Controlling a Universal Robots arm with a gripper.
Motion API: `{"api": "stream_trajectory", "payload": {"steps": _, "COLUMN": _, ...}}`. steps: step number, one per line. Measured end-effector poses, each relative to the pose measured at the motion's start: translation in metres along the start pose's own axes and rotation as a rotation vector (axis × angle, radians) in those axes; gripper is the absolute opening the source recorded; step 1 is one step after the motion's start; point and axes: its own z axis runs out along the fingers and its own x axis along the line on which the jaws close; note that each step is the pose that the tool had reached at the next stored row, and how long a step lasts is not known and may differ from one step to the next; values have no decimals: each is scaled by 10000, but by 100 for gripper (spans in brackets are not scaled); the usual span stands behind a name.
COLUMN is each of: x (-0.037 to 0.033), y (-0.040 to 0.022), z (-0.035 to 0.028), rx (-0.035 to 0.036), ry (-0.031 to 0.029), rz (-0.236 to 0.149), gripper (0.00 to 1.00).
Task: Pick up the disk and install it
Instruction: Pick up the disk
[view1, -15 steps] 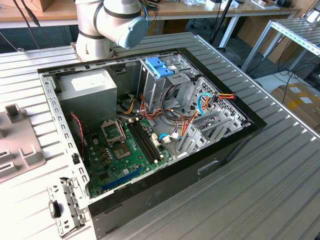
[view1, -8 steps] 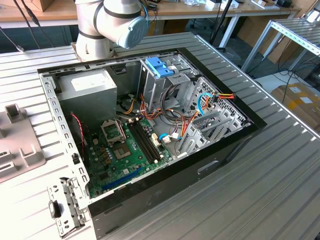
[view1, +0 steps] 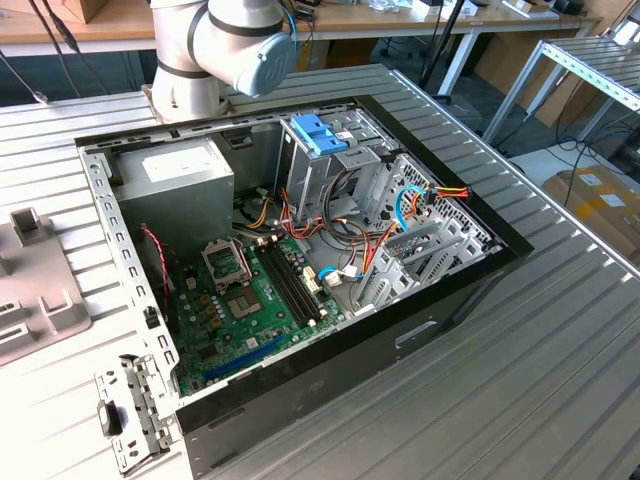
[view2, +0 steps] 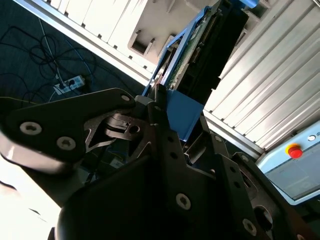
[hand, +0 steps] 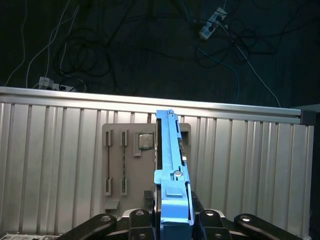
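Note:
In the first wrist view the disk (hand: 172, 170) stands edge-on, a thin dark slab with a bright blue rail and tab facing the camera. My gripper (hand: 172, 222) is shut on it, with dark fingers (hand: 212, 220) pressing from both sides. It hangs above a ribbed metal table and a grey fixture plate (hand: 120, 160). The second wrist view shows the disk (view2: 182, 110) from the side. Its blue frame and green board edge run away from the gripper (view2: 167, 117). In the exterior view the arm (view1: 230, 45) stands behind the open computer case (view1: 300, 270).
Inside the case are a grey power supply box (view1: 175, 175), a motherboard (view1: 250, 300), loose cables, and a drive cage with a pale blue latch (view1: 320, 135). A grey fixture plate (view1: 30, 290) lies at the exterior view's left. A red stop button (view2: 295, 150) sits past the table.

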Motion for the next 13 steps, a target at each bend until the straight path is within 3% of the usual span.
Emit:
{"api": "stream_trajectory", "payload": {"steps": 3, "x": 24, "y": -72, "z": 1, "rx": -17, "ry": -3, "rz": 18, "gripper": 37}}
{"api": "stream_trajectory", "payload": {"steps": 7, "x": 27, "y": -114, "z": 12, "rx": -31, "ry": -70, "rz": 42, "gripper": 37}}
{"api": "stream_trajectory", "payload": {"steps": 13, "x": 57, "y": -163, "z": 10, "rx": -43, "ry": -85, "rz": 41, "gripper": 37}}
